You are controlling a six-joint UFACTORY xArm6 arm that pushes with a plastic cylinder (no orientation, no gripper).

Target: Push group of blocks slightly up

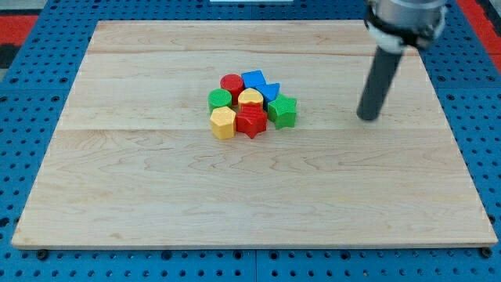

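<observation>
A tight cluster of blocks sits near the middle of the wooden board (pixel 156 180). It holds a red cylinder (pixel 231 84), a blue block (pixel 254 79), a blue triangular block (pixel 270 92), a green cylinder (pixel 219 99), a yellow rounded block (pixel 250 98), a green star-shaped block (pixel 282 111), a yellow hexagonal block (pixel 222 123) and a red star-shaped block (pixel 251 121). My tip (pixel 367 117) rests on the board to the view's right of the cluster, well apart from the green star-shaped block.
The board lies on a blue perforated surface (pixel 31 47). The arm's body (pixel 403 19) enters from the view's top right.
</observation>
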